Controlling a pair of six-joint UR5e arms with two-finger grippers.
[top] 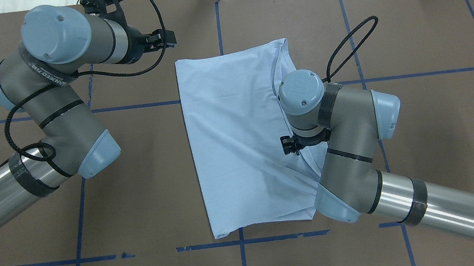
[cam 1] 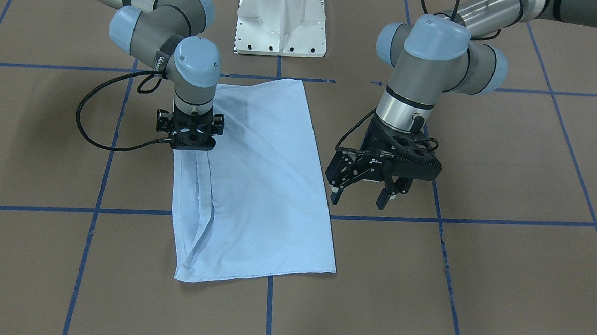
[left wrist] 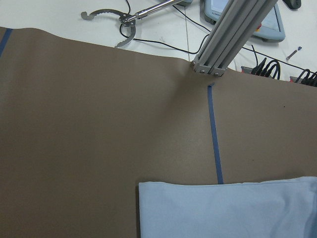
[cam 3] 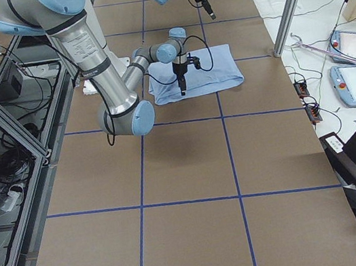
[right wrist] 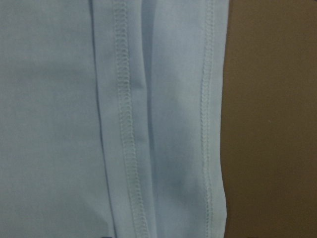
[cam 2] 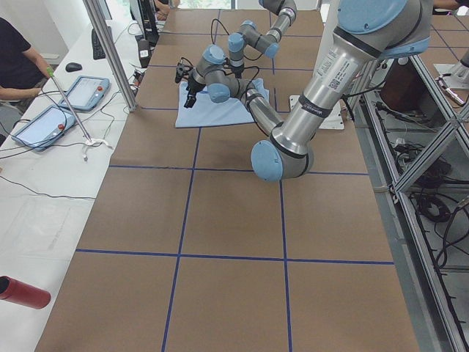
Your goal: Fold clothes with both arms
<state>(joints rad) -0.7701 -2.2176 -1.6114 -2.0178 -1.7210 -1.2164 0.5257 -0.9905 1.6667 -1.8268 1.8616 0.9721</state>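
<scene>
The light blue T-shirt lies folded into a long rectangle on the brown table, its print hidden. My right gripper points straight down onto the shirt's long hemmed edge. Its fingers do not hold the cloth. Creases spread out from that spot. My left gripper hangs open and empty above bare table beside the opposite long edge. From overhead the left gripper sits near the shirt's far corner. That corner shows low in the left wrist view.
The white pedestal base stands behind the shirt on the robot's side. An aluminium post, cables and tablets line the far table edge, where a person sits. Blue tape lines grid the table.
</scene>
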